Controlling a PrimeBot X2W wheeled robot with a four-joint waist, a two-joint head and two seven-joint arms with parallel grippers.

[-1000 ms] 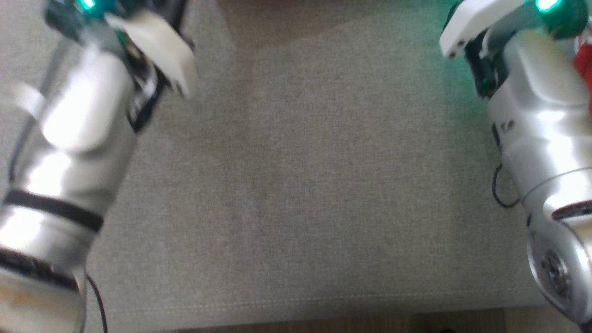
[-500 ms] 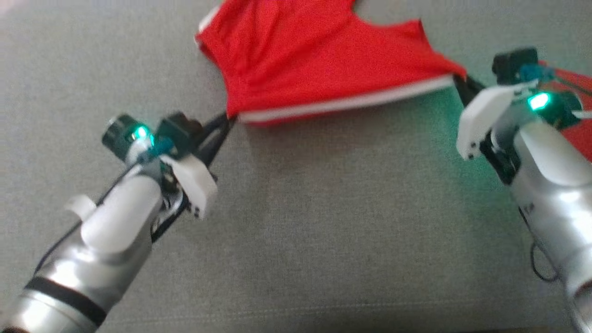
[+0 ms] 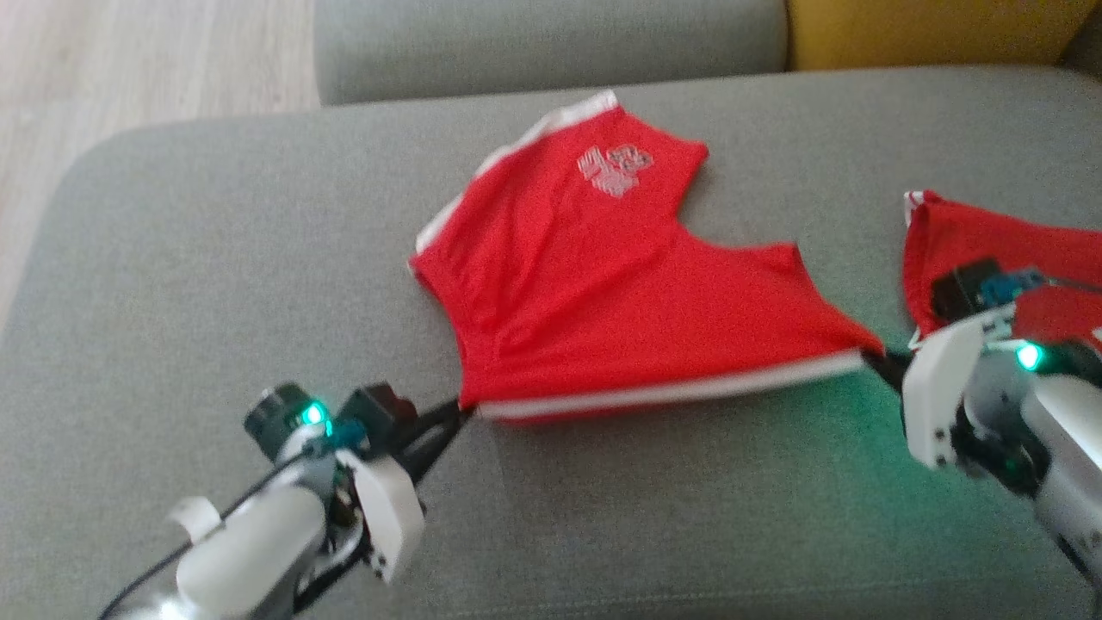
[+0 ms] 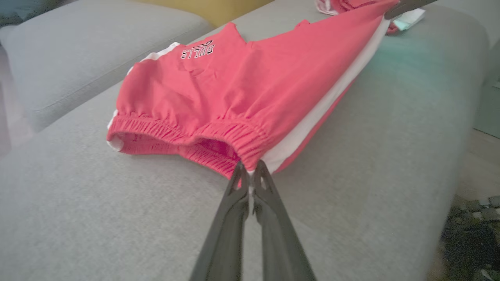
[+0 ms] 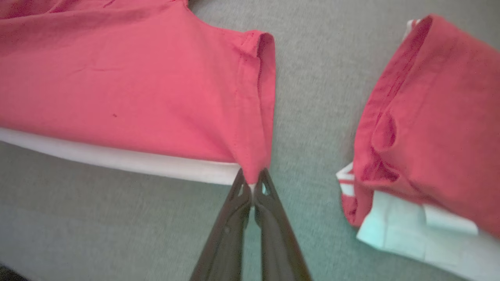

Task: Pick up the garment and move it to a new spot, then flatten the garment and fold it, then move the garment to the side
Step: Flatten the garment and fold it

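Here's where I am on the rig. The red pair of shorts with a white side stripe (image 3: pixel 603 293) is spread across the middle of the grey fabric sofa seat (image 3: pixel 215 258), and I've got it by both ends of the near edge.

The left pincer (image 3: pixel 461 412) is squeezed tight on the corner where the gathered elastic waistband (image 4: pixel 187 134) meets the white stripe (image 3: pixel 671 392). In the left wrist view the two dark fingers come together to a point with just a bit of fabric nipped between the tips. The right pincer (image 3: pixel 878 360) is clamped the same way on the other end of that stripe, right at the hem corner of the leg, fingers pressed together on the cloth.

The striped edge runs taut in a straight line from one pincer to the other, and it looks raised a little off the cushion. The rest of the shorts slopes away and lies on the seat, with a few loose wrinkles near the waistband. A small printed logo (image 3: pixel 613 168) sits on the far leg.

Just beside the right pincer, apart from the shorts, is a second red garment with white trim (image 3: pixel 973 237), folded up on the same seat. Behind it all there's the grey back cushion (image 3: pixel 551 43), a mustard yellow cushion (image 3: pixel 921 30) at the far right, and pale wooden floor (image 3: pixel 129 60) off the left end of the sofa.
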